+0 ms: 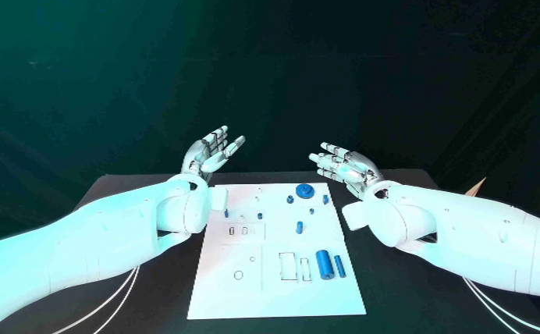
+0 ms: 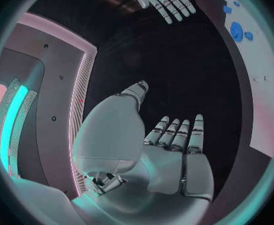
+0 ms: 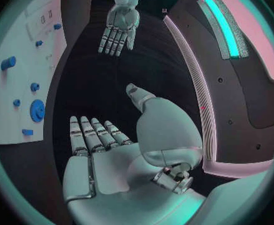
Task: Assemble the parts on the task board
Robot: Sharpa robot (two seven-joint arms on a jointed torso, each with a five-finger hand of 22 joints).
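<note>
The white task board (image 1: 275, 287) lies in the middle of the black table. Small blue parts rest on it: a round gear (image 1: 305, 190) at the far end, short pegs (image 1: 300, 227) in the middle, and two longer cylinders (image 1: 325, 263) toward the near right. My left hand (image 1: 213, 151) is raised beyond the board's far left corner, fingers spread, holding nothing. My right hand (image 1: 342, 164) is raised beyond the far right corner, also spread and empty. The left wrist view shows my own palm (image 2: 174, 160) and the right hand (image 2: 161, 0); the right wrist view shows its palm (image 3: 99, 150) and the left hand (image 3: 119, 27).
The board carries several empty cut-outs, among them rectangular slots (image 1: 289, 264) near the cylinders and an oval hole (image 1: 237, 275). Bare black table (image 1: 147, 310) lies on both sides of the board. The gear (image 3: 37, 110) and pegs appear in the right wrist view too.
</note>
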